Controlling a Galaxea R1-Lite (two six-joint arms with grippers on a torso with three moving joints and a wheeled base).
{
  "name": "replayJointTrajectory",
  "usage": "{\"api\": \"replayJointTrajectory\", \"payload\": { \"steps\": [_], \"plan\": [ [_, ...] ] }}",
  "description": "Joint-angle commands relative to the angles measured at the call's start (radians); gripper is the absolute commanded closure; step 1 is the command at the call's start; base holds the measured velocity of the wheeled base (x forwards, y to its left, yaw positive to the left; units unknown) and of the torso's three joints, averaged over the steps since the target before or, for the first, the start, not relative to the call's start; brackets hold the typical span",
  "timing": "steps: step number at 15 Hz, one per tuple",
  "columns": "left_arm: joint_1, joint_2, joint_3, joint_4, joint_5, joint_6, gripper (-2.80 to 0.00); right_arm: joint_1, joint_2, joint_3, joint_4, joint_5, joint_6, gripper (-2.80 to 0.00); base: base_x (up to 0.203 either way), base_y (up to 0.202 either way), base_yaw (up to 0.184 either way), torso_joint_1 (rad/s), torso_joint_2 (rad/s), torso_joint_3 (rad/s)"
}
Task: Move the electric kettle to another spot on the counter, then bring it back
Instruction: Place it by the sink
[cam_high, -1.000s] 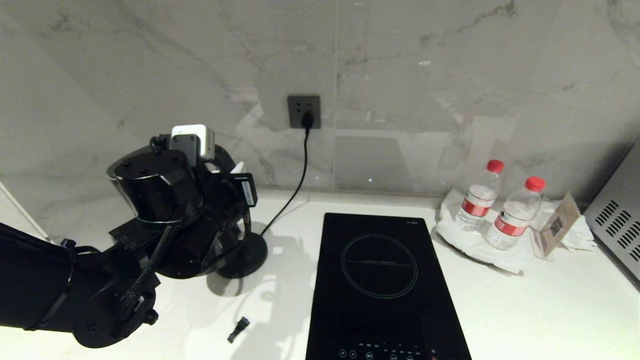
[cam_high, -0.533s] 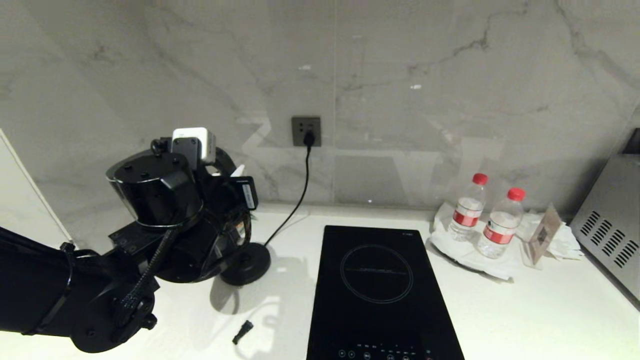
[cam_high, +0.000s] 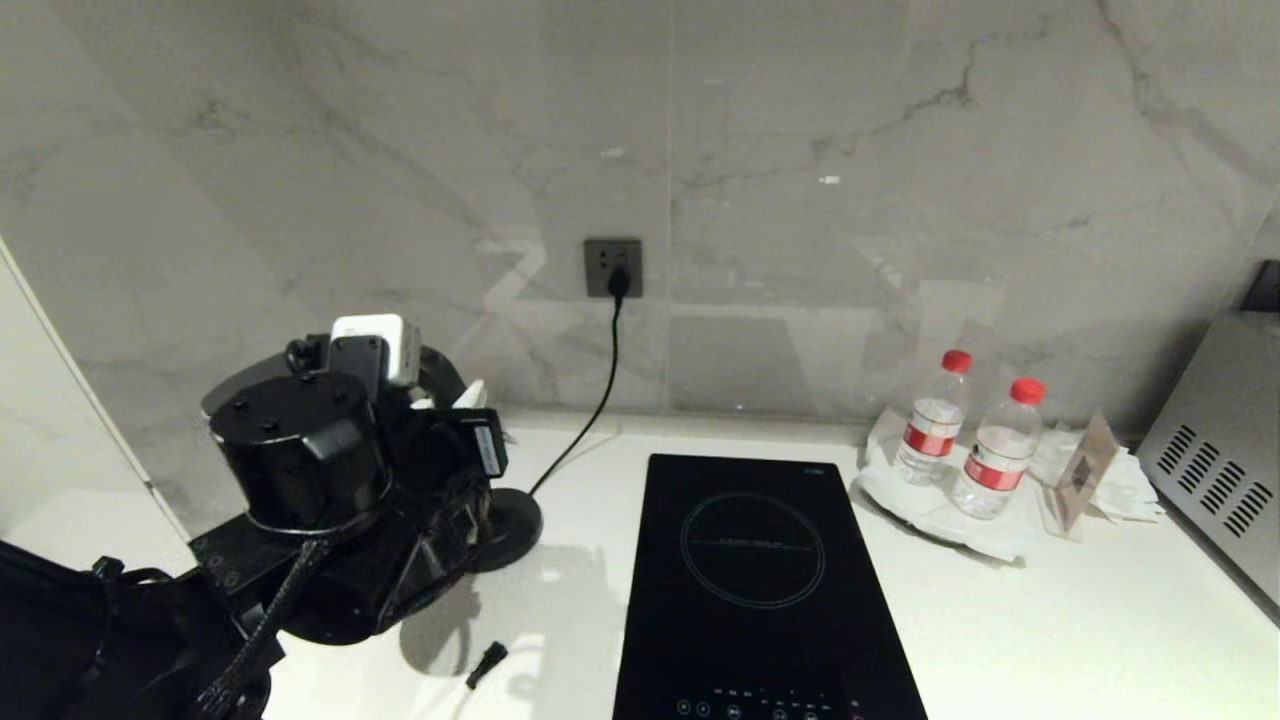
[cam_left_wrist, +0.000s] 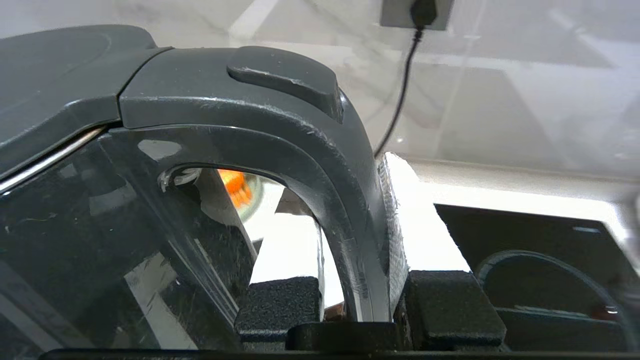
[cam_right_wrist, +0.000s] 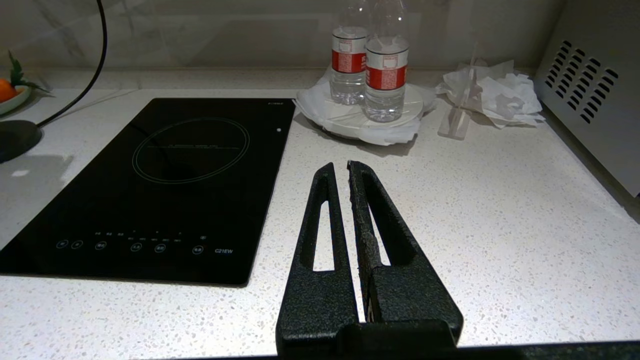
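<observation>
The left wrist view is filled by the electric kettle (cam_left_wrist: 75, 240): a glossy black body, a dark-grey lid, and a loop handle (cam_left_wrist: 310, 145). My left gripper (cam_left_wrist: 360, 300) is shut on the lower part of that handle, one pad on each side. In the head view the left arm (cam_high: 300, 500) stands at the left over the counter (cam_high: 1050, 620) and hides most of the kettle. The round black base disc (cam_high: 510, 525) lies bare just right of the arm. My right gripper (cam_right_wrist: 340, 170) hangs shut and holds nothing, over the counter (cam_right_wrist: 475, 200) right of the hob.
A black induction hob (cam_high: 760, 580) lies mid-counter. The base's cord (cam_high: 590, 400) runs up to a wall socket (cam_high: 612, 266). Two water bottles (cam_high: 965, 430) stand on white paper at the back right beside a grey vented appliance (cam_high: 1220, 460). A small black piece (cam_high: 485, 662) lies near the front.
The head camera's view shifted, so the scene sits lower than a second ago. Since half a second ago the left arm with the kettle has sunk and moved slightly left in the picture.
</observation>
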Motion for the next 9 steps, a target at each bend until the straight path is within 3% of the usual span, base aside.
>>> {"api": "replayJointTrajectory", "payload": {
  "steps": [1, 5, 9],
  "plan": [
    [-0.017, -0.018, 0.066, -0.025, 0.022, -0.014, 0.0, 0.0, 0.0, 0.0, 0.0, 0.0, 0.0, 0.0, 0.0, 0.0, 0.0, 0.0, 0.0, 0.0],
    [-0.014, -0.014, 0.223, -0.126, 0.033, -0.042, 0.0, 0.0, 0.0, 0.0, 0.0, 0.0, 0.0, 0.0, 0.0, 0.0, 0.0, 0.0, 0.0, 0.0],
    [0.02, -0.012, 0.302, -0.143, 0.032, -0.136, 0.0, 0.0, 0.0, 0.0, 0.0, 0.0, 0.0, 0.0, 0.0, 0.0, 0.0, 0.0, 0.0, 0.0]
  ]
}}
